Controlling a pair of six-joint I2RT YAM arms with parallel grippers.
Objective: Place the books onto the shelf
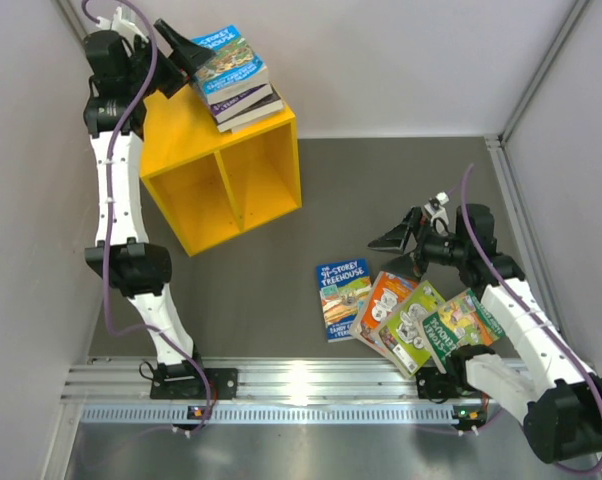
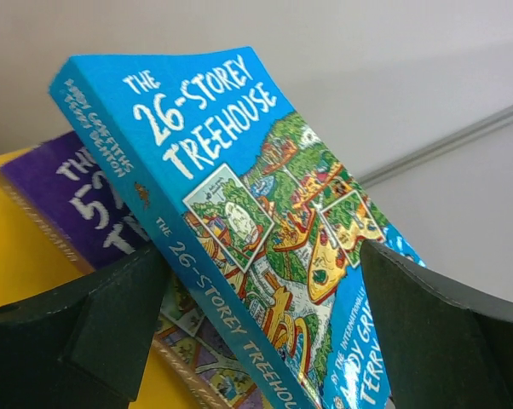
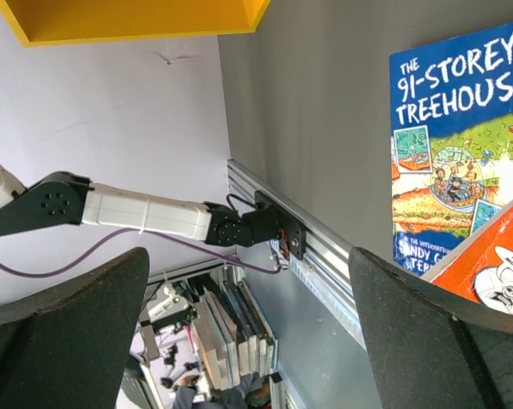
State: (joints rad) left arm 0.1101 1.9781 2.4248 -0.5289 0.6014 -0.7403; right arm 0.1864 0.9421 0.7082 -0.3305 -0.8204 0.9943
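Left claw [image 1: 186, 55] stands spread at the left end of a stack of three books. Its dark fingers [image 2: 95, 324] sit on either side of the near corner of the uppermost book. I cannot tell whether either pad touches the cover.

That top book is the blue 26-Storey Treehouse [image 1: 231, 58], lying face up and skewed a little over a purple book [image 2: 60, 196]. A dark book [image 1: 249, 108] lies at the bottom. The stack rests on the far right corner of the top of the yellow shelf [image 1: 181, 130]. Its two square compartments, split by a central divider, open toward the near side. The shelf stands at the far left of the grey worktop [image 1: 281, 250].

Four more books lie flat on the worktop at the near right, fanned so that each overlaps its neighbour. From left to right they are the blue 91-Storey Treehouse [image 1: 341, 298], an orange book [image 1: 389, 300] over its right corner, a lime book [image 1: 413, 322] and a green book [image 1: 463, 325].

Right claw [image 1: 403, 240] hovers just beyond this fan, spread wide and pinching nothing. A metal rail [image 1: 311, 385] along the near edge carries both arm bases.
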